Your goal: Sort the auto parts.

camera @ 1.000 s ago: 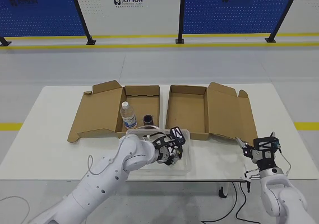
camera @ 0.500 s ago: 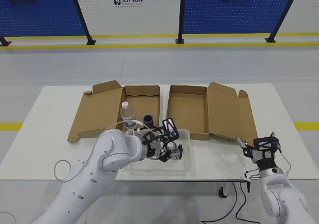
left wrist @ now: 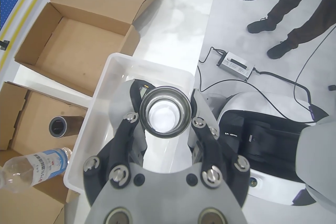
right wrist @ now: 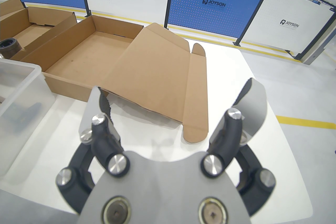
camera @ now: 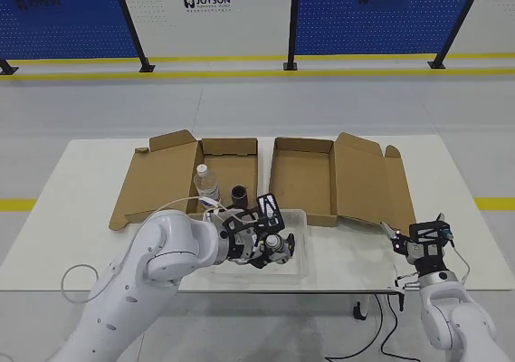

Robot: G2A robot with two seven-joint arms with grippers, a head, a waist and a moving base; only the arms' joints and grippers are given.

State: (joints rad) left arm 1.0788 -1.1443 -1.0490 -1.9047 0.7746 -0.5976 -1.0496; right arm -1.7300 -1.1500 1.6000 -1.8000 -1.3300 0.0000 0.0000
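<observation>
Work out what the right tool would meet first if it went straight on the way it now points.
Probably the folded-out lid of the cardboard box, spread open just ahead of the open right tool; height is unclear, so it might pass above it.

— What sort of place is this?
— A factory hall or robot test floor. Blue and white perforated partition panels (camera: 58, 27) on black feet line the top of the frame.
— Anything else?
— Yellow floor stripes (camera: 257, 74) (another at mid-height, at both side edges) cross the smooth grey floor (camera: 257, 109) around one white table (camera: 85, 208).
</observation>
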